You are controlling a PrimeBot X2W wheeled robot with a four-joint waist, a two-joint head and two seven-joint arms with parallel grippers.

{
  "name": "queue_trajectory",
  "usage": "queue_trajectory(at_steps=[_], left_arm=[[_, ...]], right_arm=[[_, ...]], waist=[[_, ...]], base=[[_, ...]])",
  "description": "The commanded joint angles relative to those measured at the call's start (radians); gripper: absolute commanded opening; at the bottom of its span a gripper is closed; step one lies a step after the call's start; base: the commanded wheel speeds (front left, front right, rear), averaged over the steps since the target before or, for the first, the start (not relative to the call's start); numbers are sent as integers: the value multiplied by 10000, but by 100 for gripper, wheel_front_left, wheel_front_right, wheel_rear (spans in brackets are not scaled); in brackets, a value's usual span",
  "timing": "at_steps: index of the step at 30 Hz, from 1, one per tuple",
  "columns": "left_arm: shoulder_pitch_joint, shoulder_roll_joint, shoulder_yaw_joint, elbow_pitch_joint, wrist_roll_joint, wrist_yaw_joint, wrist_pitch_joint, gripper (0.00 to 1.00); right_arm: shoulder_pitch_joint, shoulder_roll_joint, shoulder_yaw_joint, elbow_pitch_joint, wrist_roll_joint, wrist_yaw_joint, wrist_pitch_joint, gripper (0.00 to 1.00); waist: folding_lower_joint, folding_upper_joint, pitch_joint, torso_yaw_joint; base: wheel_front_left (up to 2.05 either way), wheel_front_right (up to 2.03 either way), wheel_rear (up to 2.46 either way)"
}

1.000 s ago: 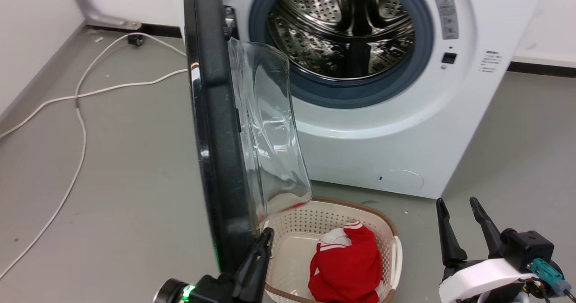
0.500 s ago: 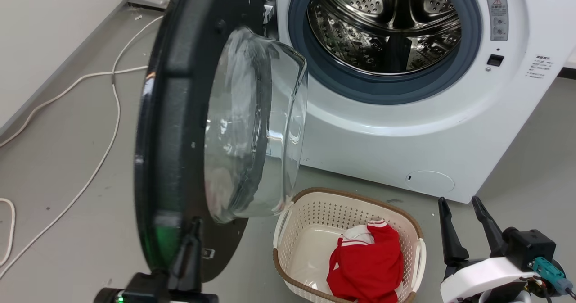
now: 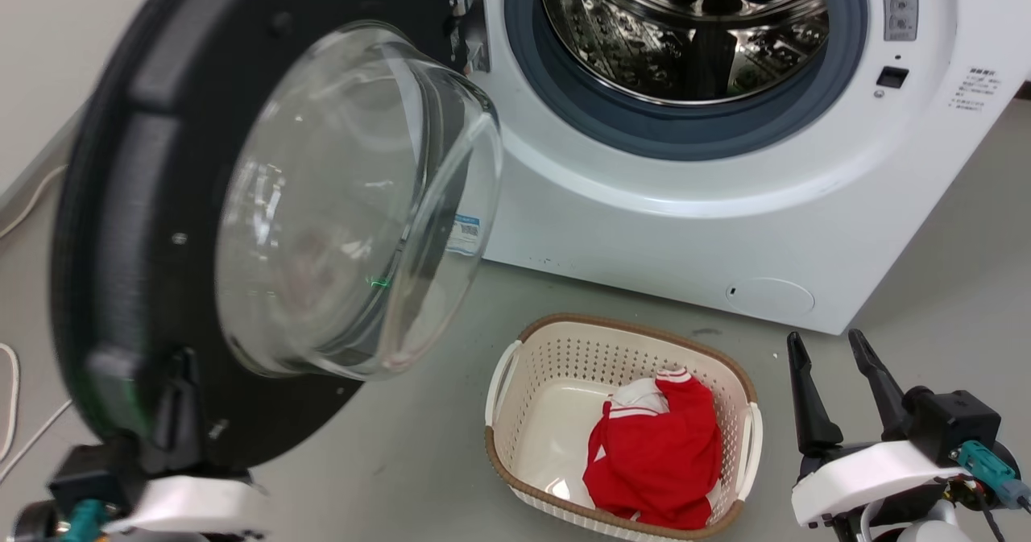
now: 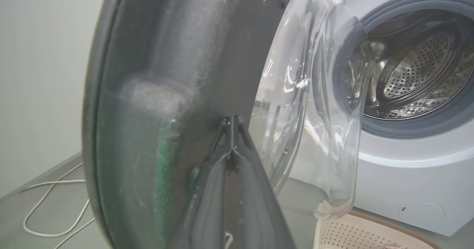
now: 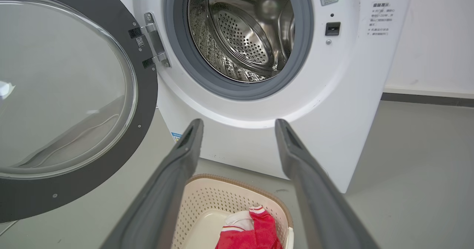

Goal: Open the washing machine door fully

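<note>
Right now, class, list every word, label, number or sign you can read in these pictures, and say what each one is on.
No text is sharp enough to quote.
Grey label on the washer: symbols and print too small to read.
Black print lines beside it: too small.
Blue-and-white sticker, washer's lower front: blurred.
Code sticker on the door: a pattern, no legible words.

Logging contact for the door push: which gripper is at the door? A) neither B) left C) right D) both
B: the left gripper, fingers together, rests its tips against the door's inner face, while the right gripper hovers open beside the basket.
</note>
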Motion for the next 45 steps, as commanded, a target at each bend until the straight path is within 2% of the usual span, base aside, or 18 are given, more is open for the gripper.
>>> queue_trajectory(at_steps=[1, 10, 17, 26, 35, 36, 45], left_arm=[[-235, 145, 261, 174, -98, -38, -36, 0], [-1211, 525, 1976, 1589, -533, -664, -65, 0], [-1892, 739, 3196, 2502, -472, -1272, -69, 0], [-2555, 721, 3992, 3345, -47, -1810, -70, 0], [-1728, -23, 4396, 2634, 829, -1875, -70, 0], [-1359, -434, 4390, 2137, 1125, -1797, -71, 0], [-89, -1675, 4138, 425, 2086, -2104, -71, 0]], right_arm=[[-89, 16, -28, -22, -37, -7, 48, 100], [-396, 16, -90, -248, -199, -7, 141, 100], [-592, 15, -103, -272, -287, -5, 213, 100], [-740, 16, -102, -221, -321, -7, 172, 100], [-534, 16, -12, -2, -117, -7, 52, 100], [-469, 16, 18, 44, -77, -7, 6, 100], [-254, 16, 118, 82, -143, -5, -60, 100]], waist=[[-1, 0, 105, -62], [-1, 0, 653, -294], [-1, 0, 1010, -467], [-1, 0, 1099, -574], [-1, 0, 590, -752], [-1, 0, 436, -784], [-1, 0, -99, -939]], base=[[0, 0, 0], [0, 0, 0], [0, 0, 0], [0, 0, 0], [0, 0, 0], [0, 0, 0], [0, 0, 0]])
